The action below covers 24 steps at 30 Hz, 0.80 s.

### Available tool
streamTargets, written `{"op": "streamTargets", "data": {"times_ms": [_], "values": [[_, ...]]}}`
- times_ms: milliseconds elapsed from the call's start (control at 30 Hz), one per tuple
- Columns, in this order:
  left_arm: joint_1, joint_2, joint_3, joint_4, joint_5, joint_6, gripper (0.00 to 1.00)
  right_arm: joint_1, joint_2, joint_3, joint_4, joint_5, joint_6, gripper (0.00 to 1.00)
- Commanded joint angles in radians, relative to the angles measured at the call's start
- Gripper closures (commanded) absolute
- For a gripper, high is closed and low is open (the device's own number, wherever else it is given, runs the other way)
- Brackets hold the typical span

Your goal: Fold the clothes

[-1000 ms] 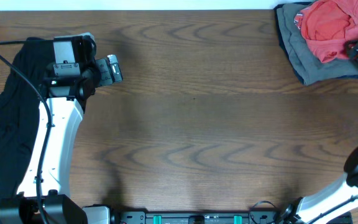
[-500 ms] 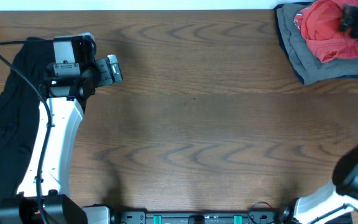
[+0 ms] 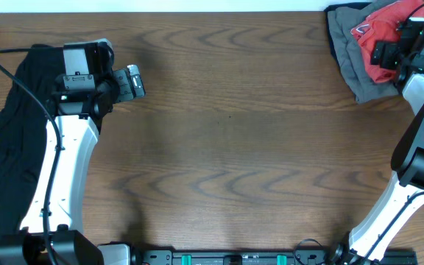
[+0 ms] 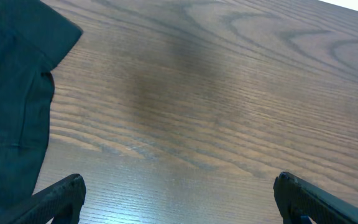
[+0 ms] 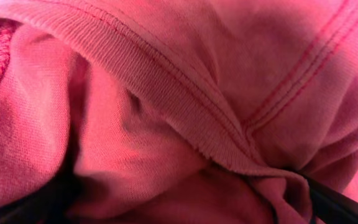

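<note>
Crumpled red T-shirt (image 3: 365, 33) tops a grey garment (image 3: 344, 55) in the desk's (image 3: 234, 147) far right corner. The right pincer (image 3: 386, 53) is spread and pressed into it (ribbed stitching shows only close up). The left pincer (image 3: 135, 81) gapes beside the black garment (image 3: 6, 147).

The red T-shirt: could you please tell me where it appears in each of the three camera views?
Overhead: the red T-shirt sits in the top right corner, on a grey garment, under the right claw.
Left wrist: not in it; only the table and a black garment show.
Right wrist: it fills the frame.
Shared landmark: the right claw, dark fingertips in the right wrist view's bottom corners.
</note>
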Motion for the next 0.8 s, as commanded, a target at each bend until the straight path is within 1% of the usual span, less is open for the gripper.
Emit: {"op": "streamTargets", "data": {"times_ms": [0,67,133,300,367,533,667,700,767], "values": [[0.005,0.011,0.002,0.001,-0.011,-0.005,0.02,-0.012,-0.065,-0.002,-0.017,0.026,-0.013,0.01],[0.005,0.011,0.002,0.001,-0.012,-0.005,0.02,-0.012,-0.151,-0.002,-0.035,0.005,-0.013,0.01],[0.005,0.011,0.002,0.001,-0.012,-0.005,0.02,-0.012,-0.267,-0.002,-0.085,-0.058,-0.013,0.01],[0.005,0.011,0.002,0.001,-0.012,-0.005,0.02,-0.012,-0.591,-0.002,-0.316,-0.305,-0.013,0.01],[0.005,0.011,0.002,0.001,-0.011,-0.005,0.02,-0.012,-0.709,-0.002,-0.383,-0.375,-0.013,0.01],[0.005,0.011,0.002,0.001,-0.012,-0.005,0.02,-0.012,-0.958,-0.002,-0.408,-0.384,-0.013,0.01],[0.005,0.011,0.002,0.001,-0.011,-0.005,0.02,-0.012,-1.114,-0.002,-0.407,-0.384,-0.014,0.01],[0.005,0.011,0.002,0.001,-0.011,-0.005,0.02,-0.013,-1.148,-0.002,-0.415,-0.359,-0.024,0.01],[0.005,0.011,0.002,0.001,-0.011,-0.005,0.02,-0.013,-1.218,-0.002,-0.453,-0.247,-0.043,0.01]]}}
